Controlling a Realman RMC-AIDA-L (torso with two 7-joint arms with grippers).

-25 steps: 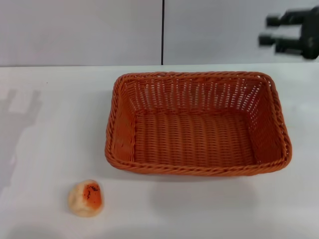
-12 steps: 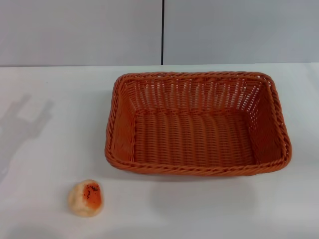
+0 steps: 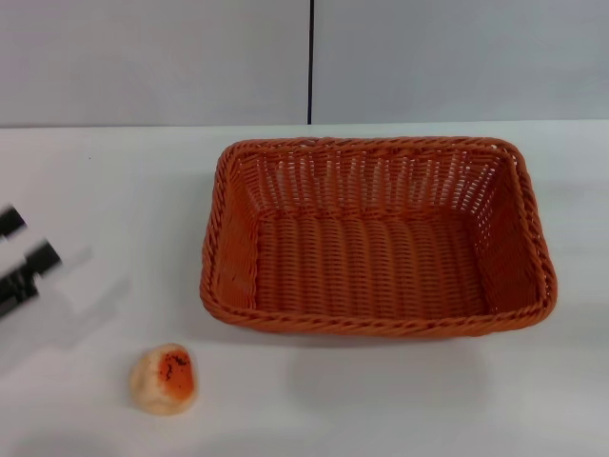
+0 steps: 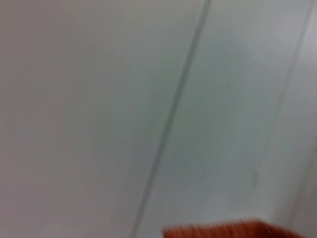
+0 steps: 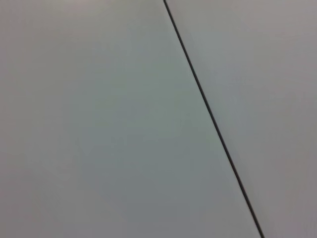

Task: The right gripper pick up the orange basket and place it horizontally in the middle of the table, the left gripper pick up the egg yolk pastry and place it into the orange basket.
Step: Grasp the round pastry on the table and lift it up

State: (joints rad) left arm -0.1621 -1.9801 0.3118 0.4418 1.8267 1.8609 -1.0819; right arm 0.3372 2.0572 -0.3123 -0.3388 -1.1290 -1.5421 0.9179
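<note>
Now the big orange woven basket (image 3: 378, 236) sits mid-frame on the white table (image 3: 114, 181), with bare room around it. At the left edge, the black left gripper (image 3: 21, 255) holds nothing, fingers apart, above the small round beige egg yolk pastry (image 3: 164, 378) at lower left. Only the left wrist view shows a blurry orange basket bit (image 4: 223, 229).

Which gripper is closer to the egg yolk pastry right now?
Left. The left gripper is at the table's left edge, just beyond the egg yolk pastry. The right gripper is out of view.

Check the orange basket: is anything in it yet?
Empty. The orange basket shows only bare weave inside; the egg yolk pastry sits outside it on the table.

Orange woven basket (image 3: 381, 238); beige, red-patched pastry (image 3: 164, 379).
</note>
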